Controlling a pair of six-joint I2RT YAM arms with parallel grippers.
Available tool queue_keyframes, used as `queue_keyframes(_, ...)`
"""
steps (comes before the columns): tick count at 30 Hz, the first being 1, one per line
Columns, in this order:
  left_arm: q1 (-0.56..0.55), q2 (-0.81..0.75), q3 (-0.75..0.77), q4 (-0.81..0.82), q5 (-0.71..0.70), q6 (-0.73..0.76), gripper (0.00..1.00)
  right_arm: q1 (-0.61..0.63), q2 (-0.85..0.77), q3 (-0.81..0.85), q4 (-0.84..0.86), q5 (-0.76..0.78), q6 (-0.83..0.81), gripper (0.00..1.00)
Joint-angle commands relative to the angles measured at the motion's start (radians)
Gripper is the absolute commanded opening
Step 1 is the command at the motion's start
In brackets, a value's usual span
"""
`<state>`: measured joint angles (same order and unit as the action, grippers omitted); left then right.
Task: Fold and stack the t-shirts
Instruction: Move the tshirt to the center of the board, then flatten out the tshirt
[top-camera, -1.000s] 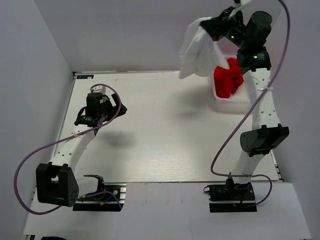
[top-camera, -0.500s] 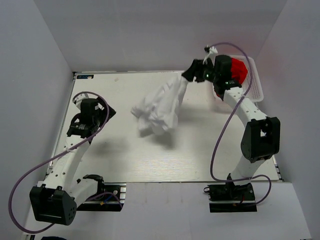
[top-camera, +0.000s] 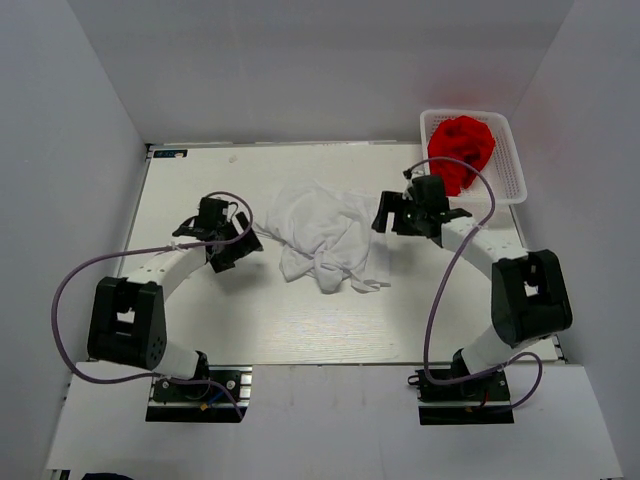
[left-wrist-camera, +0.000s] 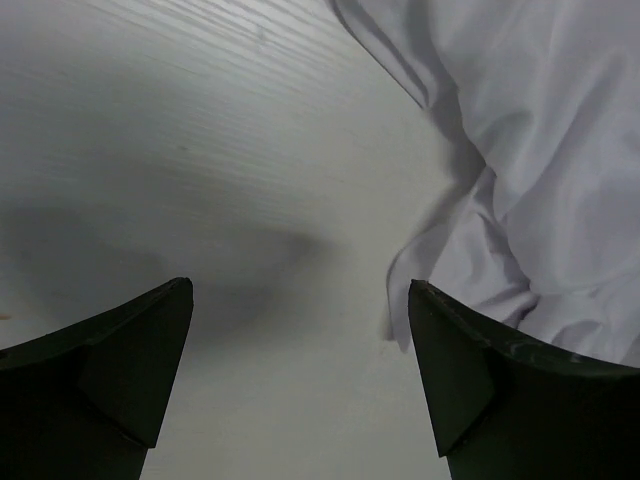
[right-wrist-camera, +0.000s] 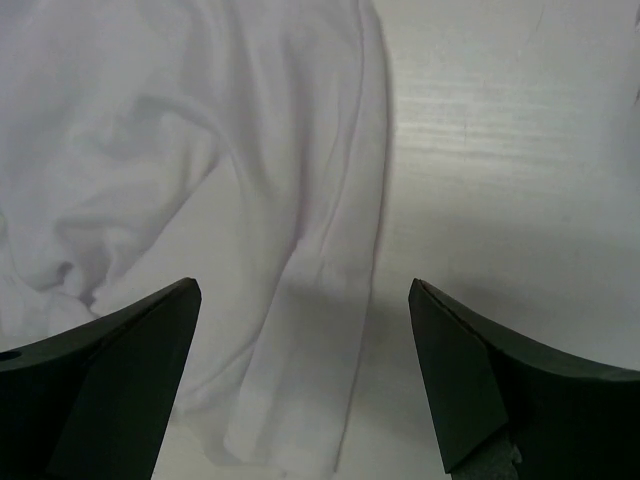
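Two claws gape wide and empty, left claw (left-wrist-camera: 300, 300) and right claw (right-wrist-camera: 305, 300) flanking the crumpled white t-shirt (top-camera: 325, 235) on the desk (top-camera: 250, 320) while the red t-shirt (top-camera: 462, 150) sits in the basket (top-camera: 510, 170), so each should pinch an outer edge and draw it flat.

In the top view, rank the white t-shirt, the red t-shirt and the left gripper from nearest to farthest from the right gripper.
1. white t-shirt: mid-table, right beside the open jaws of the right gripper.
2. red t-shirt: in the basket at the far right corner.
3. left gripper: on the left, past the white t-shirt.
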<state>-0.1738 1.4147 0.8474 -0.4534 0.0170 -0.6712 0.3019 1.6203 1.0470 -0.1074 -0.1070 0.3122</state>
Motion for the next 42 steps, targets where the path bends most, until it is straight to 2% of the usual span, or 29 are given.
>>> queue_keyframes(1, -0.049, 0.015, -0.016, 0.088, 0.193, 0.091, 0.99, 0.028, -0.097, -0.1, -0.032, 0.023, 0.039, 0.9)
queue_keyframes(5, -0.15, 0.015, -0.077, 0.136, 0.306, 0.159, 0.99, 0.051, -0.166, -0.22, -0.095, 0.014, 0.057, 0.9)
queue_keyframes(7, -0.188, 0.015, -0.096, 0.145, 0.319, 0.177, 0.99, 0.059, -0.21, -0.28, -0.121, -0.014, 0.061, 0.9)
queue_keyframes(10, -0.246, 0.064, -0.096, 0.133, 0.224, 0.177, 0.97, 0.068, -0.26, -0.335, -0.141, -0.048, 0.059, 0.9)
queue_keyframes(15, -0.297, 0.168, -0.041, 0.108, 0.103, 0.203, 0.79, 0.083, -0.312, -0.429, -0.086, -0.06, 0.048, 0.9)
queue_keyframes(16, -0.309, 0.188, -0.018, 0.098, 0.092, 0.203, 0.79, 0.083, -0.307, -0.435, -0.078, -0.054, 0.047, 0.9)
queue_keyframes(19, -0.331, 0.262, 0.031, 0.082, 0.034, 0.203, 0.59, 0.094, -0.278, -0.444, -0.049, -0.056, 0.053, 0.9)
queue_keyframes(21, -0.331, 0.292, 0.056, 0.056, -0.011, 0.203, 0.43, 0.098, -0.241, -0.443, -0.025, -0.068, 0.054, 0.86)
queue_keyframes(22, -0.34, 0.293, 0.056, 0.047, -0.02, 0.203, 0.27, 0.103, -0.234, -0.441, -0.022, -0.079, 0.057, 0.84)
queue_keyframes(24, -0.34, 0.302, 0.068, 0.036, -0.029, 0.194, 0.06, 0.114, -0.202, -0.432, 0.0, -0.091, 0.065, 0.77)
queue_keyframes(25, -0.34, 0.302, 0.08, 0.027, -0.029, 0.194, 0.0, 0.115, -0.194, -0.432, 0.015, -0.106, 0.064, 0.72)
queue_keyframes(26, -0.349, 0.291, 0.081, 0.027, -0.029, 0.194, 0.0, 0.117, -0.185, -0.429, 0.041, -0.109, 0.051, 0.5)
queue_keyframes(27, -0.349, 0.282, 0.081, 0.027, -0.038, 0.185, 0.0, 0.117, -0.172, -0.426, 0.054, -0.109, 0.051, 0.35)
queue_keyframes(29, -0.349, 0.247, 0.096, 0.027, -0.038, 0.185, 0.0, 0.097, -0.165, -0.4, 0.09, -0.132, 0.056, 0.07)
queue_keyframes(30, -0.349, 0.23, 0.114, 0.018, -0.038, 0.185, 0.0, 0.117, -0.171, -0.397, 0.133, -0.146, 0.06, 0.0)
queue_keyframes(33, -0.349, 0.152, 0.134, 0.018, -0.049, 0.185, 0.0, 0.114, -0.201, -0.368, 0.173, -0.122, 0.071, 0.0)
queue_keyframes(37, -0.349, 0.041, 0.168, -0.011, -0.092, 0.176, 0.0, 0.112, -0.327, -0.354, 0.244, 0.01, 0.094, 0.0)
queue_keyframes(42, -0.349, -0.066, 0.234, -0.011, -0.184, 0.127, 0.0, 0.109, -0.499, -0.337, 0.327, 0.362, 0.073, 0.0)
